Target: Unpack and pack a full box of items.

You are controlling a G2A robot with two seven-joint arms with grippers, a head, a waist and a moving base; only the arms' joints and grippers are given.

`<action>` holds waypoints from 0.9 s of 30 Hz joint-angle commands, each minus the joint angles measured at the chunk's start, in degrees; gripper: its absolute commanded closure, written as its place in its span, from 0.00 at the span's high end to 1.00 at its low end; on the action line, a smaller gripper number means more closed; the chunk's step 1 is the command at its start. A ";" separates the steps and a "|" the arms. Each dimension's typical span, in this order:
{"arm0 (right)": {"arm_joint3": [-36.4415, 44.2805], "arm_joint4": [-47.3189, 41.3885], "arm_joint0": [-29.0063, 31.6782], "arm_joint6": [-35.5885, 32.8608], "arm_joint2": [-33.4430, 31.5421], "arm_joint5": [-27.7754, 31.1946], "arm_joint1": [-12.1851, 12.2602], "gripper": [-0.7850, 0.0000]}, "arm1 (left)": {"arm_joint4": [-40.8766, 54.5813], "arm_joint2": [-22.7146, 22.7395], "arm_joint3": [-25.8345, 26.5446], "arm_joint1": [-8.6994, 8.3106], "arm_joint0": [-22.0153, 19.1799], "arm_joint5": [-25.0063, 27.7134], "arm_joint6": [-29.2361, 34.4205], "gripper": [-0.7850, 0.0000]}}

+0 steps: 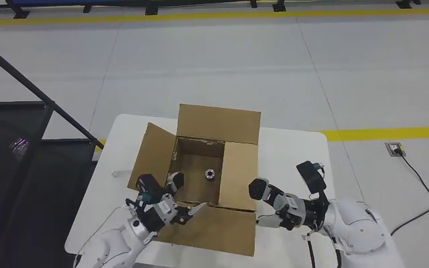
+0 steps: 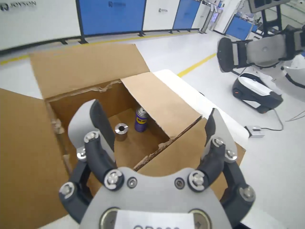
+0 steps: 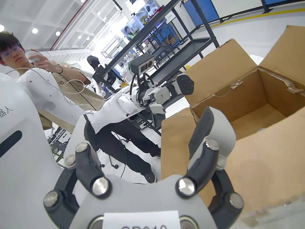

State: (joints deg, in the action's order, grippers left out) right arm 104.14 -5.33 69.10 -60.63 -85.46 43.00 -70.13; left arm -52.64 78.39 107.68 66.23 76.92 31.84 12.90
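Observation:
An open cardboard box stands on the white table with its right flap folded inward over part of the opening and the other flaps folded outward. On its floor a short silver cylinder stands next to an upright blue spray can. My left gripper is open and holds nothing, at the box's near left corner over the near flap and pointing into the box. My right gripper hangs open and holds nothing beside the right flap, outside the box.
A black metal rack stands close to the table's left side. White tabletop shows to the right of the box around the right arm. A floor socket with a cable lies off the table's right.

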 commanded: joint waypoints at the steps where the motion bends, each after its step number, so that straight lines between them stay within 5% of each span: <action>1: 0.04 0.09 0.35 0.06 -0.30 -0.03 0.06 1.00 | 1.31 -0.78 -0.92 0.06 -1.24 -0.11 1.53 1.00; 12: 0.32 0.56 0.47 2.19 -0.45 -0.86 0.05 1.00 | 3.97 -1.45 -2.63 0.17 -0.91 -1.09 2.15 1.00; 21: 2.68 4.42 -0.37 8.05 -0.37 -2.50 0.51 1.00 | 26.03 -9.79 -12.96 1.46 -11.86 -5.12 19.26 1.00; 27: 3.30 4.04 1.02 8.60 -1.83 -2.63 1.21 1.00 | 33.02 -14.83 -20.08 2.66 -18.63 -10.36 25.10 1.00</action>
State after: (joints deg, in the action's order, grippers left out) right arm 107.37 -1.17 69.78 -52.15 -86.97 40.40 -69.05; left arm -20.46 64.56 89.00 68.64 59.41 22.54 37.70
